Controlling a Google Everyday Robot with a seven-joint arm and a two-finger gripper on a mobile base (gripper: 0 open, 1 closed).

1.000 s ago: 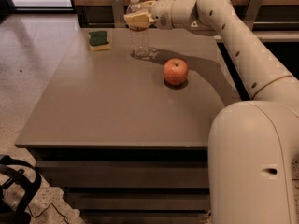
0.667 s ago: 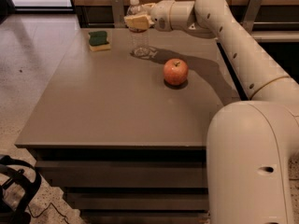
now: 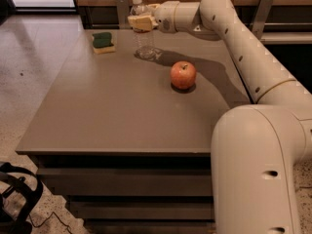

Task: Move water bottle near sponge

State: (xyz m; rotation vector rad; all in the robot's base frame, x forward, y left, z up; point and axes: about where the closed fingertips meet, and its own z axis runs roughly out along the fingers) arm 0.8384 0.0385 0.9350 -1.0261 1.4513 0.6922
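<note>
The water bottle [image 3: 144,42] is clear with a white cap and stands upright at the far side of the table. My gripper [image 3: 141,22] reaches in from the right and is shut around the bottle's upper part, hiding its label band. The bottle's base is at or just above the tabletop; I cannot tell which. The sponge [image 3: 103,42], dark green on a yellow base, lies on the table to the left of the bottle, less than half a bottle height away.
A red apple [image 3: 183,75] sits on the brown table [image 3: 112,116], to the right of and nearer than the bottle. My arm [image 3: 243,48] spans the table's right side. A wooden wall with metal brackets runs behind the far edge. A black bag [image 3: 14,194] lies on the floor at lower left.
The gripper and the bottle have shifted slightly left, toward the sponge. The apple and the sponge have not moved.
</note>
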